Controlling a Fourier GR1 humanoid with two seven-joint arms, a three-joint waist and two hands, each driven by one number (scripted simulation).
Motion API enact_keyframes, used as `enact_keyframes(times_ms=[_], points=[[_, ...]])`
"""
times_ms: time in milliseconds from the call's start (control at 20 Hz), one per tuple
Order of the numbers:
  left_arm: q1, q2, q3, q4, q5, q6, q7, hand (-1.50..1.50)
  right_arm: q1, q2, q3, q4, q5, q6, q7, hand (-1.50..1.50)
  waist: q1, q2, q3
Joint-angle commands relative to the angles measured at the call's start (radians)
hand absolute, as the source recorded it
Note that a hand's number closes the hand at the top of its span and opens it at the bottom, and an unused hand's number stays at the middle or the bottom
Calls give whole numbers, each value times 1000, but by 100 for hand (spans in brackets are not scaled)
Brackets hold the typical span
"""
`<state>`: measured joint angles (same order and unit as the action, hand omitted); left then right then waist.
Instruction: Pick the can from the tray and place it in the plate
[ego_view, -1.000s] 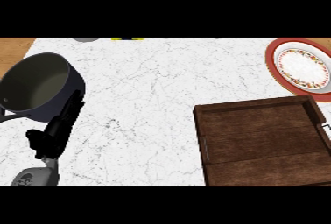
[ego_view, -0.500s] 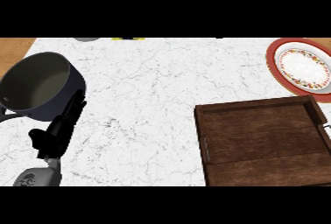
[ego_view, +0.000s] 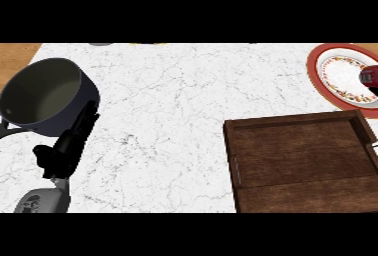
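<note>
Can (ego_view: 368, 77): one, dark red, only a sliver visible at the 3 o'clock edge, over the one red-rimmed plate (ego_view: 329, 85). Tray (ego_view: 303, 160): one, brown, at 4 o'clock. Pot (ego_view: 44, 95): one. Left hand (ego_view: 66, 147): one, fingers straight, holding nothing, above the surface (ego_view: 184, 100).

A dark red can (ego_view: 369, 77) has appeared over the plate (ego_view: 325, 75) at the right edge.

head view | from above, steeply down, close | counter (ego_view: 184, 100) fills frame | single view, no overlap
</note>
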<state>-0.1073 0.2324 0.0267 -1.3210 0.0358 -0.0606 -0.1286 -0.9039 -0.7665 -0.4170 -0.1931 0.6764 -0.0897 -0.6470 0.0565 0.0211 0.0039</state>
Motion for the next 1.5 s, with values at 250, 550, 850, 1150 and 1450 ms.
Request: enact_keyframes(times_ms=[250, 550, 850, 1150, 1450], points=[[-57, 4, 13, 49, -11, 2, 7, 0, -88, 65, -28, 71, -20, -40, 216, -150, 7, 10, 0], [-7, -12, 2, 13, -19, 14, -6, 0, -50, 81, -149, 67, -145, -43, 165, -150, 5, 6, 2], [10, -10, 11, -4, -4, 2, -4, 0, -3, -10, -309, 69, -310, 99, 95, -150, -7, 7, 3], [3, -24, -5, -28, -15, 13, 10, 0, 99, -127, -391, 90, -397, 313, 69, -150, -14, 10, 7], [30, -12, 2, -34, -18, 4, -22, 0, 238, -151, -407, 83, -415, 432, -35, -150, -7, 11, 9]])
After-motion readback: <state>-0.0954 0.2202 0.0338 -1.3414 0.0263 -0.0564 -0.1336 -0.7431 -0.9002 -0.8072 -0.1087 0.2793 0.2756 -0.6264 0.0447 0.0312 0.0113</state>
